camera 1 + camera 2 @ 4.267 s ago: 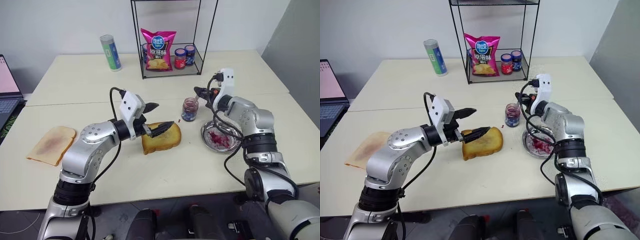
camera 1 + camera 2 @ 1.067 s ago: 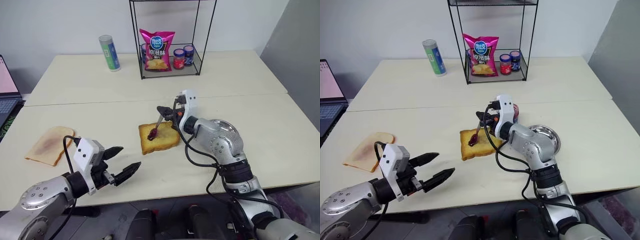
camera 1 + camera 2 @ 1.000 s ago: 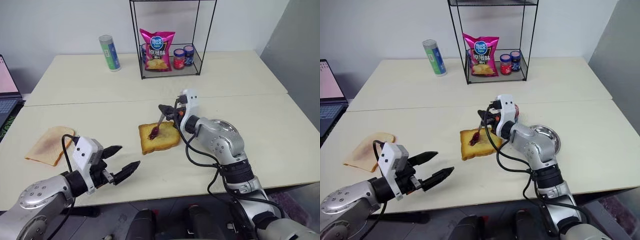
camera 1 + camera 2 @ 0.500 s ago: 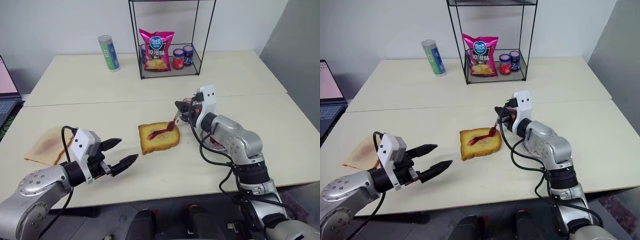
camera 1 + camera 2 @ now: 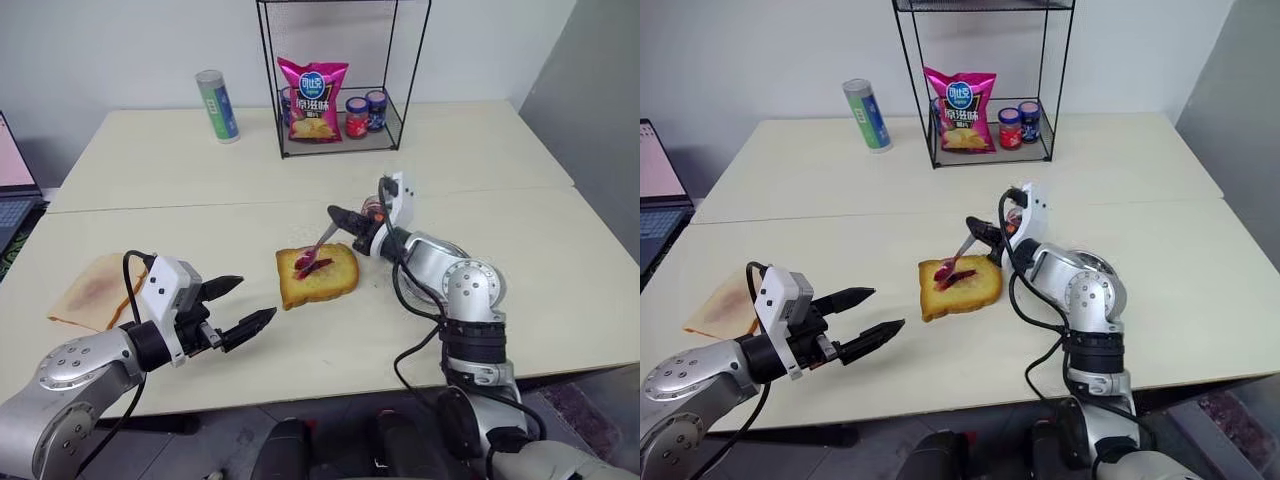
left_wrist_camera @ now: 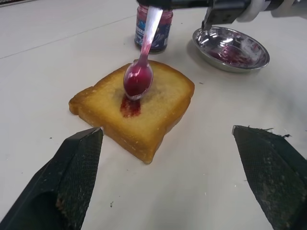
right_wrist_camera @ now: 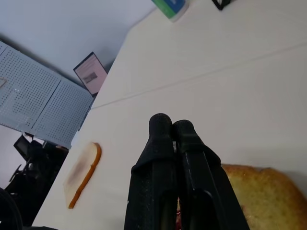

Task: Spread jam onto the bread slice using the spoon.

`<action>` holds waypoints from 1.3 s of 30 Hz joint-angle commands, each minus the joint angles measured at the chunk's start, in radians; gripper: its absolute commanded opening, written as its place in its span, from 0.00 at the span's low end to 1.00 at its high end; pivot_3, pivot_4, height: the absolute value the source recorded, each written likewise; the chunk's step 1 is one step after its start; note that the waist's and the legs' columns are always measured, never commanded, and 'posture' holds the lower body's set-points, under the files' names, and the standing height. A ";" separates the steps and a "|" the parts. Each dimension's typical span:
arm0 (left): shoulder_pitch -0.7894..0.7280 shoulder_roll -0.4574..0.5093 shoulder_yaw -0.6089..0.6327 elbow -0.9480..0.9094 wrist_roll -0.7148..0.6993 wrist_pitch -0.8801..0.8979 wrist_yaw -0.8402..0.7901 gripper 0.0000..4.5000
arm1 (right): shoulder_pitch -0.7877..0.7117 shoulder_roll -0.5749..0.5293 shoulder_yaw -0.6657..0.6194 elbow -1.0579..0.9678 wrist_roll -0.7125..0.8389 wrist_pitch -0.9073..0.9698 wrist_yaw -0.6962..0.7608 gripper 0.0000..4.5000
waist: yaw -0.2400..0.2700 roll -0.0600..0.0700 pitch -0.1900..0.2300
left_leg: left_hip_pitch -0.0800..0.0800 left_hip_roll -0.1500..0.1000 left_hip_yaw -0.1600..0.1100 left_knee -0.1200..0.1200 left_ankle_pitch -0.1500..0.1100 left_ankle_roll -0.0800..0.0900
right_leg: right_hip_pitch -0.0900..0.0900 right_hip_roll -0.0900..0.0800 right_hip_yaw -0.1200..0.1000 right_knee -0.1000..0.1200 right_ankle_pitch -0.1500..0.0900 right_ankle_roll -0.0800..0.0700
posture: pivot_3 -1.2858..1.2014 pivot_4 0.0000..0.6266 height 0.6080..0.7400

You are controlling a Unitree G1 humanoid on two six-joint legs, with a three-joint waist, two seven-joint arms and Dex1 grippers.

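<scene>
The right hand (image 5: 342,219), clamped on the spoon (image 6: 140,72), has swept back across the bread slice (image 5: 318,276) mid-worktop, leaving jam (image 6: 129,106) smeared; spreading continues. The left hand (image 5: 238,305) hovers wide open.

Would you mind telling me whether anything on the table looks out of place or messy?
A second, paler bread slice with a purplish stain lies directly on the table near its left edge. The steel dish is smeared with jam.

pale tables (image 5: 150,160) against white wall (image 5: 120,40); wire rack (image 5: 340,80); laptop (image 5: 15,180) alongside
</scene>
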 commanded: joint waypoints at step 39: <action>-0.100 0.049 -0.030 0.045 0.027 -0.021 -0.041 1.00 | -0.080 0.005 -0.129 0.113 0.048 -0.047 -0.105 0.01 | -0.001 0.000 0.000 | 0.000 0.000 0.000 -0.001 0.000 0.000 | 0.000 0.001 0.000 -0.001 0.000 0.001 | 0.52 0.24 1.00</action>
